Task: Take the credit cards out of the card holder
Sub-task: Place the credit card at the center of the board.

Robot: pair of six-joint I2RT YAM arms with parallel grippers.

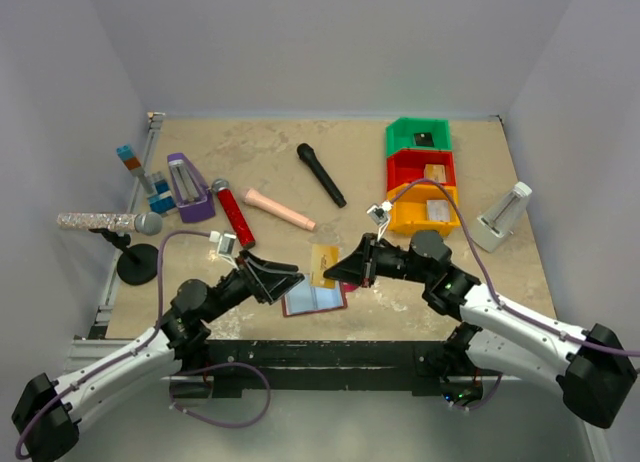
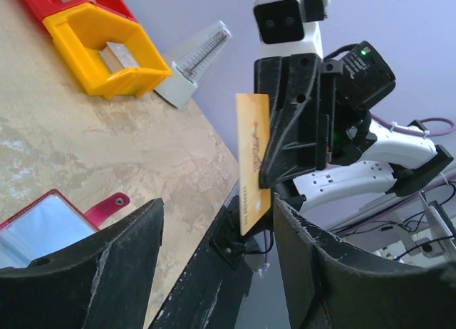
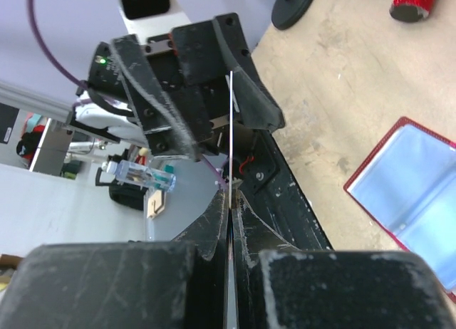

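Credit card [image 2: 253, 158], pinched thinly in the closed right fingers [image 3: 206, 233] beside the spread-apart left fingers [image 2: 107, 261], could slip and, seemingly near the table's [image 2: 85, 147] near edge, fall off.

Tan-gold card [image 2: 253, 158], dark scribble across it | card holder [image 1: 313, 299] dark red, sleeves pale shiny blue | table [image 1: 260, 162] mottled sandy beige | beyond the card holder: green bin [image 1: 398, 140], red bin [image 1: 400, 172], yellow bin [image 1: 420, 225] | black microphone [image 1: 321, 174], glitter-red microphone [image 1: 236, 214]
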